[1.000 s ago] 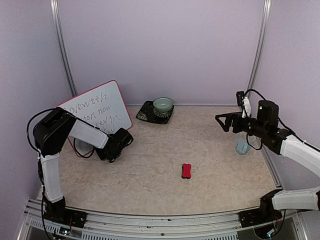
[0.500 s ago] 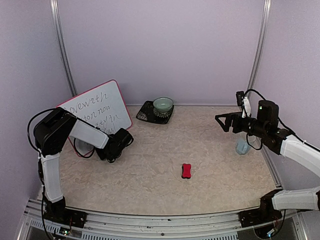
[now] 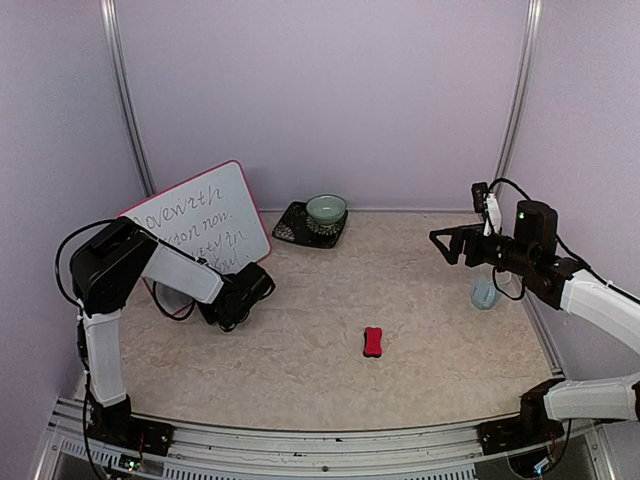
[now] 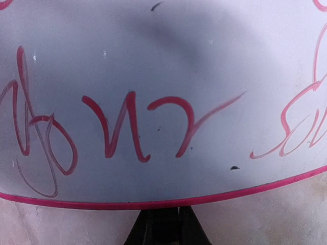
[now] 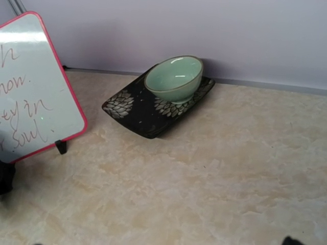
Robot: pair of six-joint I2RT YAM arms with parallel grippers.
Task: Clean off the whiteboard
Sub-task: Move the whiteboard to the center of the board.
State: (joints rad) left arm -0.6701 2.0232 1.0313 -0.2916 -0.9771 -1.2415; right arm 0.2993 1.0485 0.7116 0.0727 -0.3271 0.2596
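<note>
Whiteboard (image 3: pixel 200 218) stands tilted back just left of the tray (image 3: pixel 288 230), with red handwriting all over it. Left gripper (image 3: pixel 254 287) is front-left of the tray at the board's bottom edge, nearly closed on it. Right gripper (image 3: pixel 450 243) hangs right of the tray, jaws apart.

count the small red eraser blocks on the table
1: a small red eraser block lies mid-table, right of the pink-framed whiteboard; the left arm may hide more.
</note>
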